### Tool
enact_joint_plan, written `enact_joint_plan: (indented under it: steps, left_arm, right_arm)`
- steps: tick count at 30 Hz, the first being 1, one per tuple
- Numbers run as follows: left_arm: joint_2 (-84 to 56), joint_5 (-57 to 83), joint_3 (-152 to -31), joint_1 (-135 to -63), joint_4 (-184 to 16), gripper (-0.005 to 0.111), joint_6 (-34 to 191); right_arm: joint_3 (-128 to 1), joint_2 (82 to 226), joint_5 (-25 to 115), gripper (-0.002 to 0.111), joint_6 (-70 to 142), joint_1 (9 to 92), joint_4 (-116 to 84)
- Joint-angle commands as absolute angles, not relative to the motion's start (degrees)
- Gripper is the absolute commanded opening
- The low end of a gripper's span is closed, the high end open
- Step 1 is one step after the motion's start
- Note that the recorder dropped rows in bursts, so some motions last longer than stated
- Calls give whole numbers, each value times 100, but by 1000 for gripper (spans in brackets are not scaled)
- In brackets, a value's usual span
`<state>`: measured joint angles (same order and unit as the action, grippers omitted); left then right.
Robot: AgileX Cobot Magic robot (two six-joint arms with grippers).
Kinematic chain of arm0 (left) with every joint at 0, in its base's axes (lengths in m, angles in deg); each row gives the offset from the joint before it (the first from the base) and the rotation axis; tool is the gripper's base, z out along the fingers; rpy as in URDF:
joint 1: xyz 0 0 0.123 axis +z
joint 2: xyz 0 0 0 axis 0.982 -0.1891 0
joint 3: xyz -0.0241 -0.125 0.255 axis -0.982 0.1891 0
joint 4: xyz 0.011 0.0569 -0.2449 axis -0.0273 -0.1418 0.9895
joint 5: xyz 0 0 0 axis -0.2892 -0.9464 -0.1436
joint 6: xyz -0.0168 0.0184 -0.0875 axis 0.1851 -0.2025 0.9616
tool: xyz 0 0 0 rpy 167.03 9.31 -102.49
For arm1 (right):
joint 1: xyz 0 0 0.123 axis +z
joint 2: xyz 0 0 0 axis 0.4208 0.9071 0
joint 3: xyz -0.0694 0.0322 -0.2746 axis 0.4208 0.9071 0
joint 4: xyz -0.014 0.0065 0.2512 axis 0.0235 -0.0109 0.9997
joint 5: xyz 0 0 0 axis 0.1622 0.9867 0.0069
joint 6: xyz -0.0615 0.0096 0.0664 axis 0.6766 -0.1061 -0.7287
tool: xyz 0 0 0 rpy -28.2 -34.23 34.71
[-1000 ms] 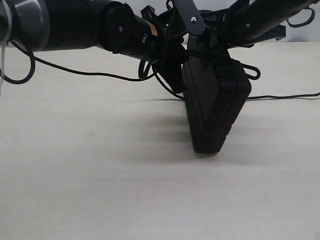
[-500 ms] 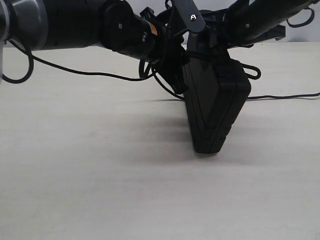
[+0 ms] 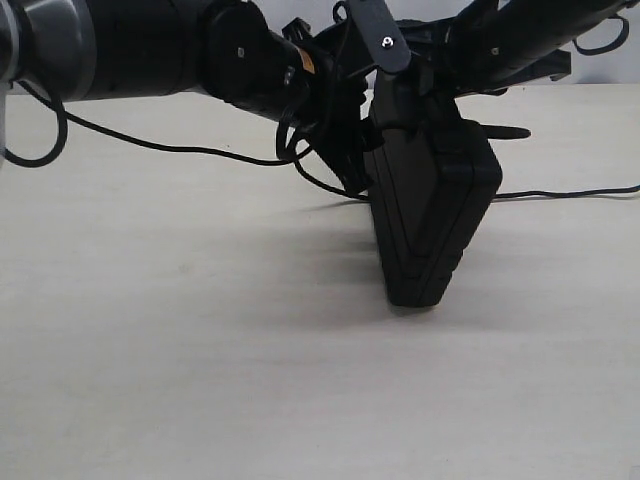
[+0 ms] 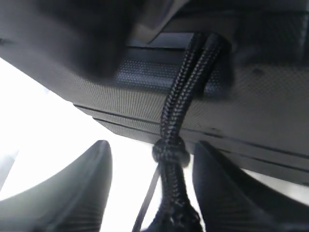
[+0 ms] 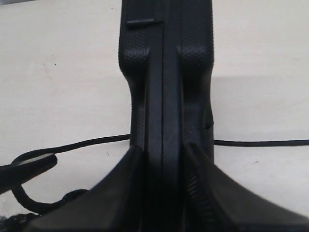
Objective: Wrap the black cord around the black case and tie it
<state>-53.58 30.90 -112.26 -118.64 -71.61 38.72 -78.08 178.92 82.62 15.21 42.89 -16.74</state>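
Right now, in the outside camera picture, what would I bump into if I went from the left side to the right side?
left arm → black case, standing tilted on its edge → the stretch of black cord lying on the table and running off the right edge

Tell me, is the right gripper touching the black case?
Touching. The right wrist view shows the right gripper clamped on the black case, one finger pressed against each side.

The flat matte black plastic case (image 3: pixel 432 215) stands tilted on one narrow edge, with a thin black braided cord (image 4: pixel 171 121) running doubled and knotted across its textured face.
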Motion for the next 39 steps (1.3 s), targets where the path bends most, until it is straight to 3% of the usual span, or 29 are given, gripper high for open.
enact_joint_plan:
  steps: [1,7,15,16,21,39]
  left_arm:
    - [-5317,3417,-11239,-11914,-7459,50,3856]
    - [-5281,4041,-11239,-11914,-8053,50,3869]
    - [-5281,3783,-11239,-11879,-8397,48,3937]
    - [-5281,3731,-11239,-11879,-8397,45,3974]
    - [-5281,3482,-11239,-11879,-8024,1,4086]
    - [-5281,2613,-11239,-12411,-7810,0,4070]
  right_arm:
    - [-7858,17867,8048,4,1510,4308,-1639]
    - [-7858,17867,8048,4,1510,4308,-1639]
    - [-7858,17867,8048,4,1510,4308,-1639]
    - [-7858,17867,8048,4,1510,4308,-1639]
    - [-7858,17867,8047,4,1510,4308,-1596]
    - [-7858,17867,8047,4,1510,4308,-1596]
